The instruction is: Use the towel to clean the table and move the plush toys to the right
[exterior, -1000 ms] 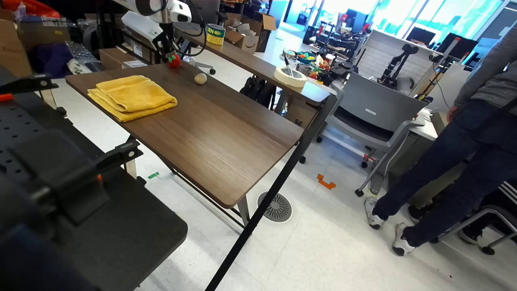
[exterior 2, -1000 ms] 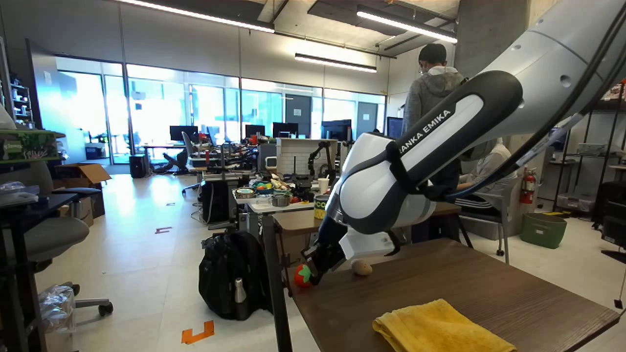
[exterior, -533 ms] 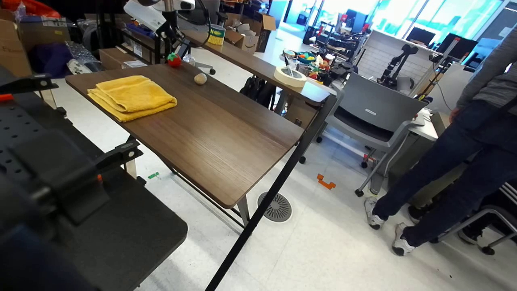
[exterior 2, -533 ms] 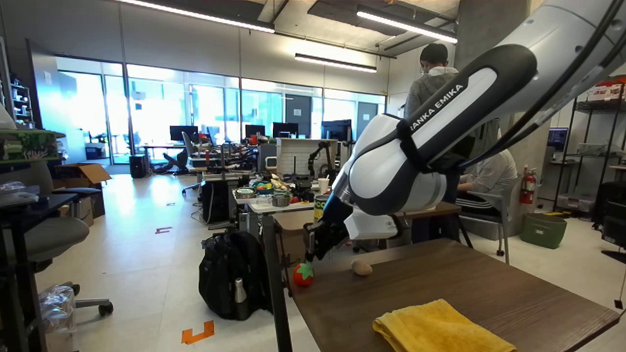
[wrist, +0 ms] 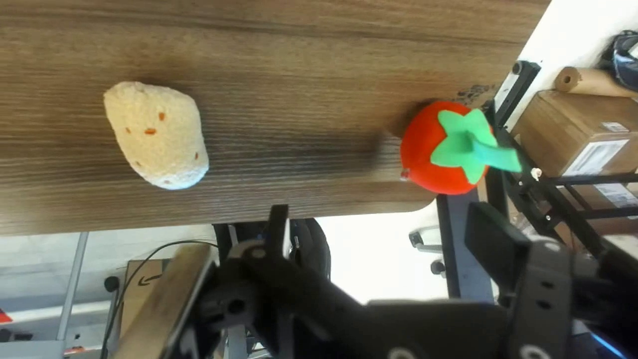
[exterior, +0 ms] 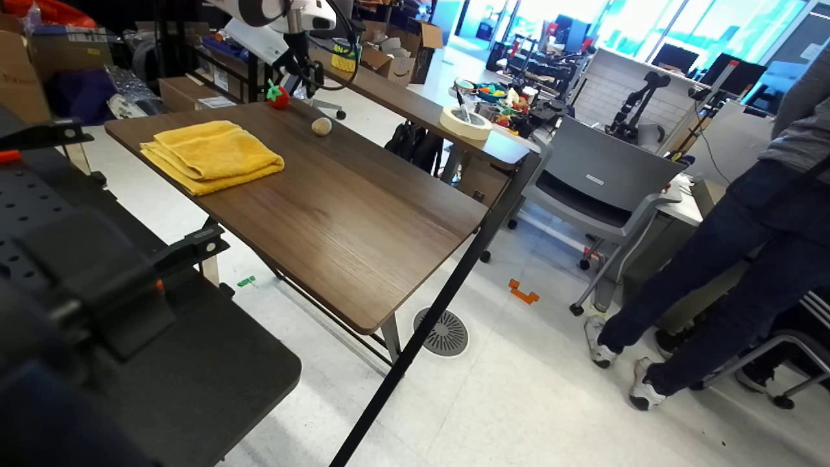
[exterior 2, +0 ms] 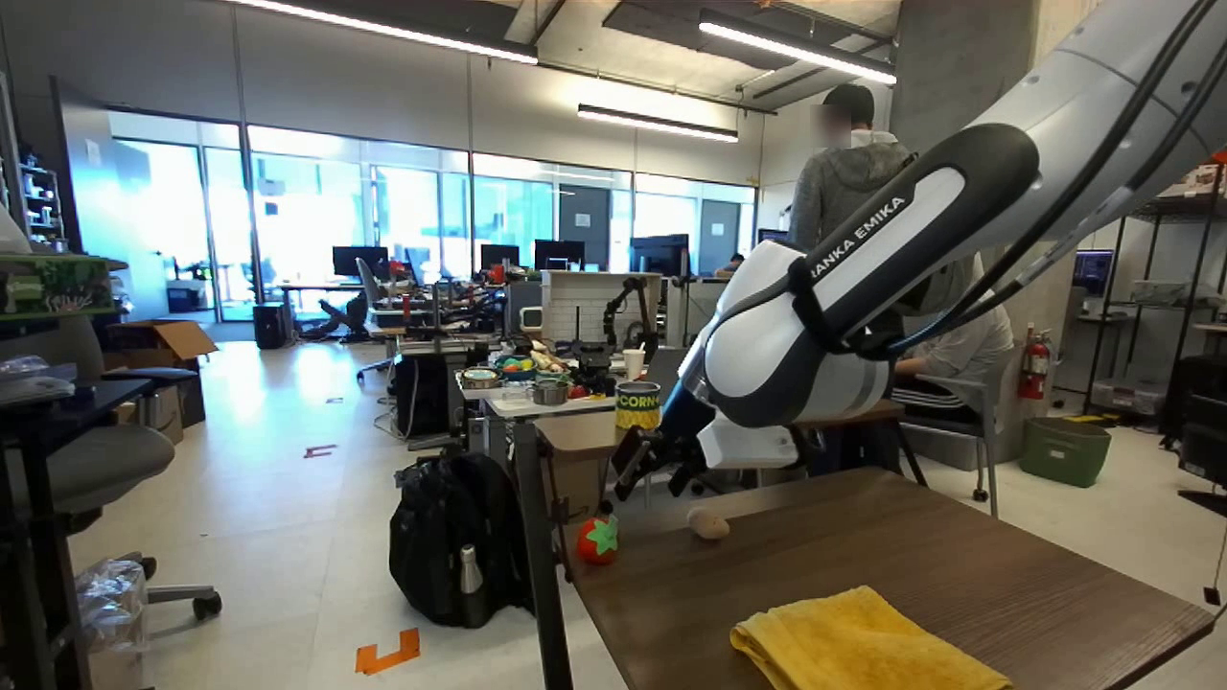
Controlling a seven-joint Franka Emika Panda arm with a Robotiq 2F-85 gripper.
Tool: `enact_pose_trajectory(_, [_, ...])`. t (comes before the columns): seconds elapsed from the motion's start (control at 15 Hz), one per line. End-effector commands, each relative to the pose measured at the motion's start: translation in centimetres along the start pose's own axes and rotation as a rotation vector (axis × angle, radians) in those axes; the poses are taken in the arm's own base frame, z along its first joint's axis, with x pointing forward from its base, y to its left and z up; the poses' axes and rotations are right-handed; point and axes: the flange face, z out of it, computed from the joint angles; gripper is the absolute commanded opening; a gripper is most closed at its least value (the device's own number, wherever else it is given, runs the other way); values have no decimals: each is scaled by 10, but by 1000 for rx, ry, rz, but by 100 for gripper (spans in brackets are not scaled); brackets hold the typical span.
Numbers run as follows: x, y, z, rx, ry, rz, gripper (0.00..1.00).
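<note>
Two plush toys rest on the brown table (exterior: 350, 227): a red tomato-like one with a green leafy top (wrist: 421, 154), at a corner, and a tan potato-like one (wrist: 157, 134) along the same long edge. Both exterior views show the folded yellow towel (exterior: 214, 152) flat near the opposite long edge; the wrist view does not. My gripper (exterior 2: 650, 487) hangs above the red toy, apart from it. In the wrist view the fingers (wrist: 498, 244) are spread wide with floor, part of the backpack and a table leg visible between them, so the gripper is open and holds nothing.
Behind the table stands a narrow brown bench (exterior: 402, 97) bearing a corn can (exterior 2: 637, 410) and a cream ring-shaped item (exterior: 465, 123). A slanting black post (exterior: 447, 285) passes the table's far end. A black backpack (exterior 2: 460, 537) sits on the floor by the table.
My gripper has opened, let go of the red toy and risen away from it. The red toy stays at the corner, its green top tipped differently. Towel and tan toy are unmoved.
</note>
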Motion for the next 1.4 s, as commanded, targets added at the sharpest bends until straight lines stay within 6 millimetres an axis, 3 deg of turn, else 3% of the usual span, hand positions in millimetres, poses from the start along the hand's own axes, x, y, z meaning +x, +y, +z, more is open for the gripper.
enact_pose_trajectory(0.0, [7,0,15,37,-7,33,100])
enact_pose_trajectory(0.53, [3,-31,35,115,-40,36,100])
enact_pose_trajectory(0.67, [5,-30,36,150,-47,53,100])
enact_pose_trajectory(0.8, [5,-22,39,180,-54,78,74])
enact_pose_trajectory(1.33, [1,26,49,244,-104,222,13])
